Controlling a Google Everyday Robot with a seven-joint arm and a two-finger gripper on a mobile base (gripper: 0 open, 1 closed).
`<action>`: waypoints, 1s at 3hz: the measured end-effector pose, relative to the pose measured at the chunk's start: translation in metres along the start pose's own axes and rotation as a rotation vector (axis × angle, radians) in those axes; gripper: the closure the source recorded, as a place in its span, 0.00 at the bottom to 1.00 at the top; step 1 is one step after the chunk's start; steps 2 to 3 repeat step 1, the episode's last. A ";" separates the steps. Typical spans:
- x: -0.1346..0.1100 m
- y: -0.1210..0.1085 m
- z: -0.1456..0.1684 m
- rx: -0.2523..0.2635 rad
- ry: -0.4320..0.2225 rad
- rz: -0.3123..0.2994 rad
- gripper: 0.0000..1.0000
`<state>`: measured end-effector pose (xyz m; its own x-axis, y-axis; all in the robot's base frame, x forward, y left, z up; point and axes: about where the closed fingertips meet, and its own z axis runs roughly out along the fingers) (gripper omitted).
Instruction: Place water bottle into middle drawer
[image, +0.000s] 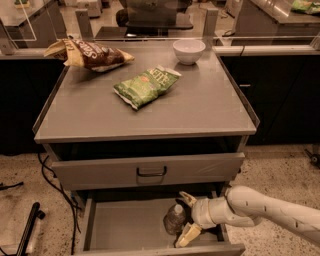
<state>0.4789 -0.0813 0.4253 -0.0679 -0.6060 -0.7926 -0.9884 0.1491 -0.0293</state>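
Observation:
The water bottle, clear with a pale cap, stands upright on the floor of the pulled-out middle drawer, towards its right side. My gripper reaches in from the right on a white arm. Its two tan fingers are spread wide apart, one behind the bottle and one in front of it. They sit just to the bottle's right and do not press on it. The lower part of the bottle is partly hidden by my front finger.
Above the open drawer is a closed grey drawer front with a black loop handle. On the cabinet top lie a green chip bag, a brown chip bag and a white bowl. Black cables hang at the left.

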 end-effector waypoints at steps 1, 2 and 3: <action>0.000 0.000 0.000 0.000 0.000 0.000 0.00; 0.000 0.000 0.000 0.000 0.000 0.000 0.00; 0.000 0.000 0.000 0.000 0.000 0.000 0.00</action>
